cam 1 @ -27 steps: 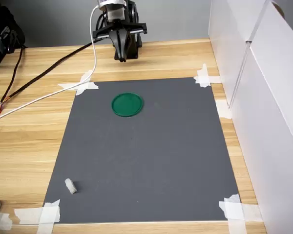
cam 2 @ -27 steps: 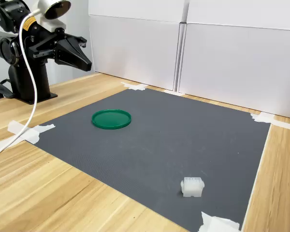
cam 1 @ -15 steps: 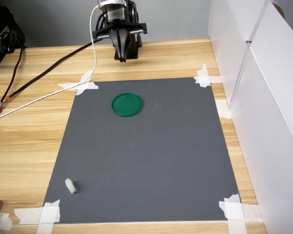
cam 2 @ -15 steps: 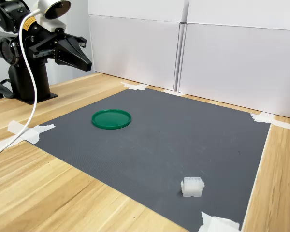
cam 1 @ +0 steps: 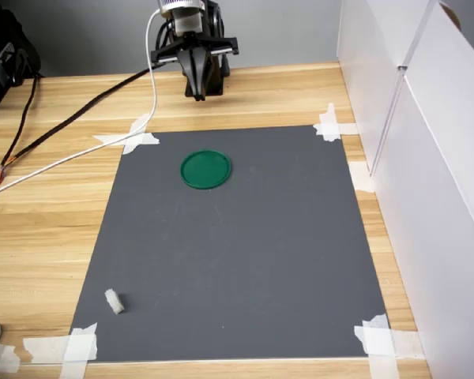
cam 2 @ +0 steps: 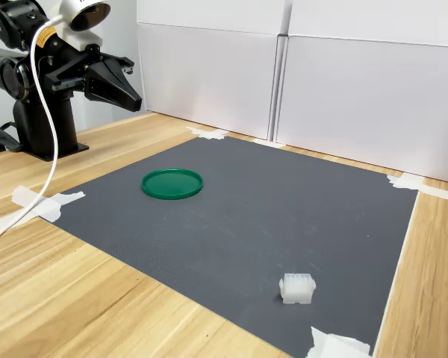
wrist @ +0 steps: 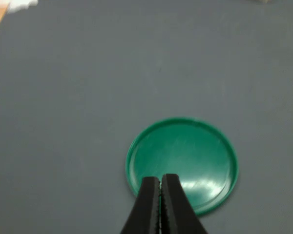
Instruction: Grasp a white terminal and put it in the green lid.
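Since the earlier frames the claw (cam 1: 198, 95) had stayed still above the desk's far edge, its jaws pressed together and empty. The green lid (cam 1: 205, 169) lay on the gray mat (cam 1: 245, 253), well apart from the white terminal (cam 1: 114, 302) near the mat's near corner.

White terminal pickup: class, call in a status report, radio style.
Gripper shut, empty, raised beyond the mat's far edge. White terminal untouched near the mat's corner, far from the green lid. Lid empty. Nothing on the grey mat between them.

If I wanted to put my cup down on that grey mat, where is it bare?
Nearly everywhere: the grey mat is bare between the green lid and the white terminal, and along the white panels. Only the strip near the shut claw, with its cables, is crowded.
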Controlling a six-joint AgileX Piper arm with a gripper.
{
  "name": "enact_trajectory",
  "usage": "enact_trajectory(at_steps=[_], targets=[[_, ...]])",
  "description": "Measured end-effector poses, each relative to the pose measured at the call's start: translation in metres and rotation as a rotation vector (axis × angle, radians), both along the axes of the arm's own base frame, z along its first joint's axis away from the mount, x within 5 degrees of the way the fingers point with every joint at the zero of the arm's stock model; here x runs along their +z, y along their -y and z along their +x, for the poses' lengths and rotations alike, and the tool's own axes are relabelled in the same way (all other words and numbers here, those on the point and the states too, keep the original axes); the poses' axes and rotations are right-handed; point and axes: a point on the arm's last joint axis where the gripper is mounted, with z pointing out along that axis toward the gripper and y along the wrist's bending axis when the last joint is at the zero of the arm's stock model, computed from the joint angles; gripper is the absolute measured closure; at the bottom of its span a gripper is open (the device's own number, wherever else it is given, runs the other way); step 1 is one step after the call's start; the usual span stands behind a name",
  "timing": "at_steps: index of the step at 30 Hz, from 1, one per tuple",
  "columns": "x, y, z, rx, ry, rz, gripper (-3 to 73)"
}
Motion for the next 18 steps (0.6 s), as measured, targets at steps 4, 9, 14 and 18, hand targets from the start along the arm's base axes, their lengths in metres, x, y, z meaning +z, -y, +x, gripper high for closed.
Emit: enact_trajectory(at_steps=[4,9,14,18], targets=[[0.018,-0.001,0.001,0.01,-0.018,0.004,71.6],[0.041,-0.002,0.009,0.024,-0.082,0.001,71.6],[0.061,-0.003,0.028,0.028,-0.162,-0.003,71.6],[0.075,-0.004,0.051,0.027,-0.226,-0.006,71.6]])
